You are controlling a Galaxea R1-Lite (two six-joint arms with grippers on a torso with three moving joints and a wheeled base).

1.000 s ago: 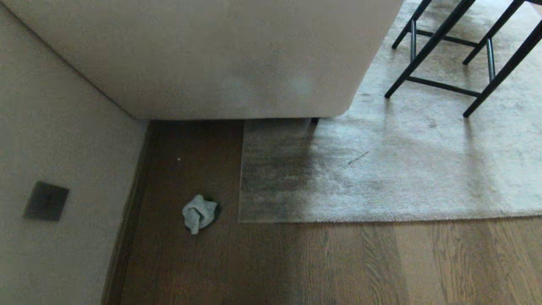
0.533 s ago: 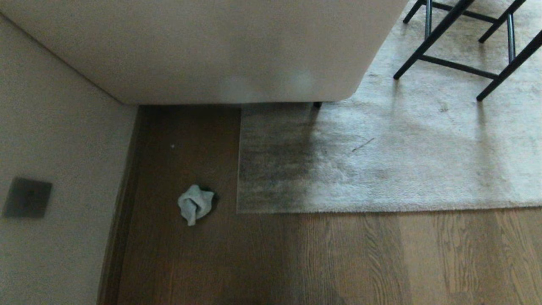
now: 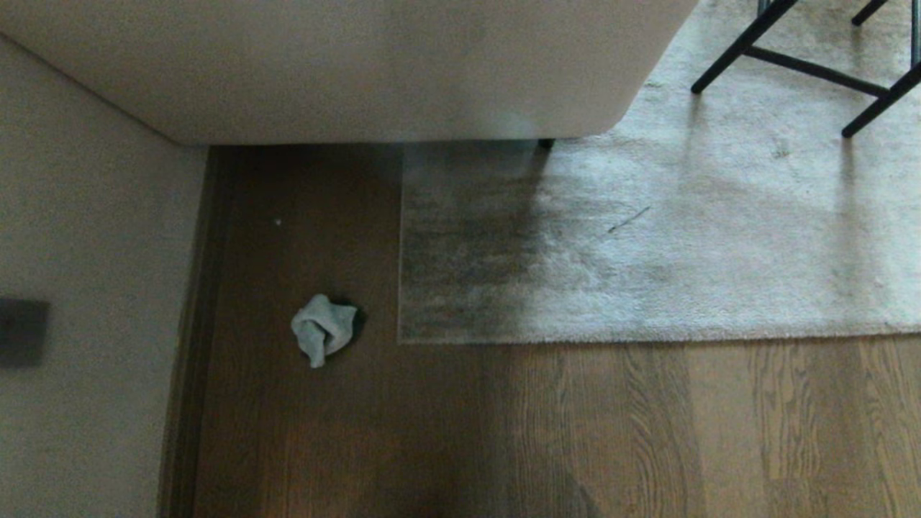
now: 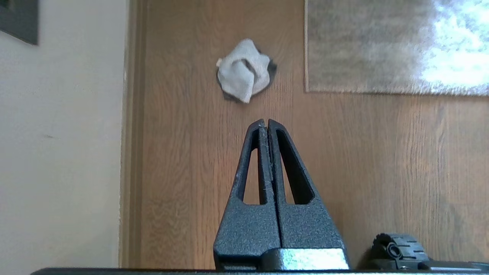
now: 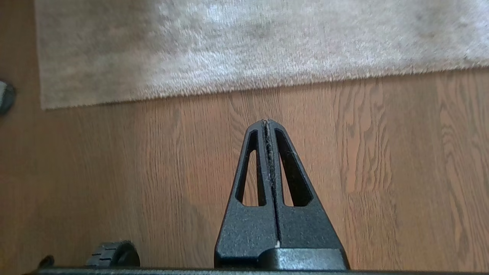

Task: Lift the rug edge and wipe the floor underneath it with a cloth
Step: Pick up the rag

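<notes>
the whole head view has slid toward the near floor [image 3: 647,432] over the last second, so the camera tipped down; nothing on the floor moved. both arms hang parked. left gripper [image 4: 266,121] pinched shut and empty, the cloth [image 4: 244,72] just ahead of its tips. right gripper [image 5: 267,121] likewise shut, the rug [image 5: 267,46] edge ahead, flat, unlifted. no step begun, i judge.

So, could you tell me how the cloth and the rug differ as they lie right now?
The cloth is small and crumpled into a lump; the rug is very large and lies flat. The cloth sits free on the floor near the wall, while the rug runs under the sofa and carries black chair legs. Both are pale grey, soft, and untouched by either gripper.
</notes>
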